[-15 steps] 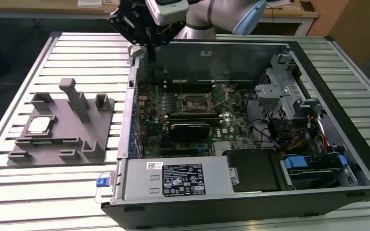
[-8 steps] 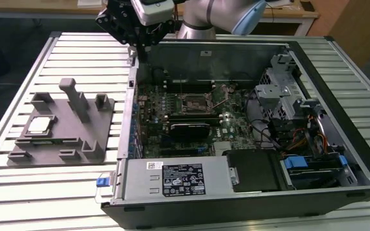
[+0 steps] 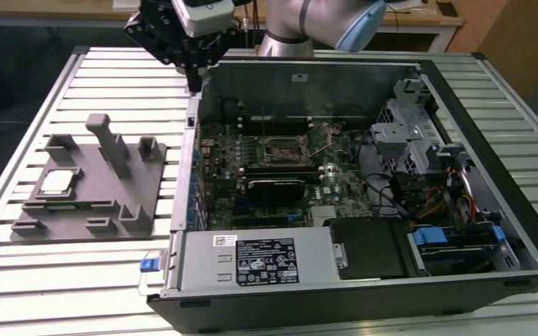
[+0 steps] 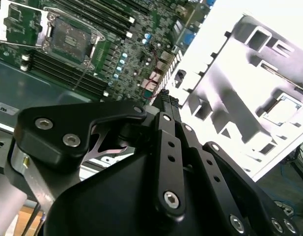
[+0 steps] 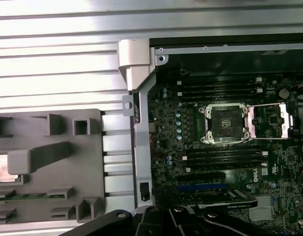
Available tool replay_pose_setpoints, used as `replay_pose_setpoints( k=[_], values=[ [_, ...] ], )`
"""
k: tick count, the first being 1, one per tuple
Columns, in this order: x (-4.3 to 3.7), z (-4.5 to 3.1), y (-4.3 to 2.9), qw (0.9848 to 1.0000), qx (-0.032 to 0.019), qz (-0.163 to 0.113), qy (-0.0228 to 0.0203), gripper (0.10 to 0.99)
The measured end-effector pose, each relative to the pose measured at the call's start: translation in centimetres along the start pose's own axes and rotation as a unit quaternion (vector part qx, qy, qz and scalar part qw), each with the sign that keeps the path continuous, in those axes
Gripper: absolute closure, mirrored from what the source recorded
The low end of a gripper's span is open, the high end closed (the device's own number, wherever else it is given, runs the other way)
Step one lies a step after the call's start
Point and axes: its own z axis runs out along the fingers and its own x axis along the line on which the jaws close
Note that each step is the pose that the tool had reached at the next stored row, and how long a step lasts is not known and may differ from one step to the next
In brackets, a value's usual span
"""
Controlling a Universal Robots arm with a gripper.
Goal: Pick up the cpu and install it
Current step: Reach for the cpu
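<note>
A ribbed metal table is holding an open computer case and, on the exterior view's left, a grey holder. The claw is hanging over the case's edge, closed tight, holding nothing. The square cpu is lying flat in the holder, shiny side up.

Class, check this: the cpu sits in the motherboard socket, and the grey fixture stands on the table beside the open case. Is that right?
No. The cpu lies on the fixture, not in the socket, which is bare; the exterior view shows it. The rest holds.
</note>
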Motion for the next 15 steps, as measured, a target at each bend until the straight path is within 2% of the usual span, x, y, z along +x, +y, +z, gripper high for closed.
replay_pose_setpoints(
  k=[15],
  values=[
    [2.47,-0.06,-0.19,1.0000,-0.0004,0.000,0.0000,0.980]
  ],
)
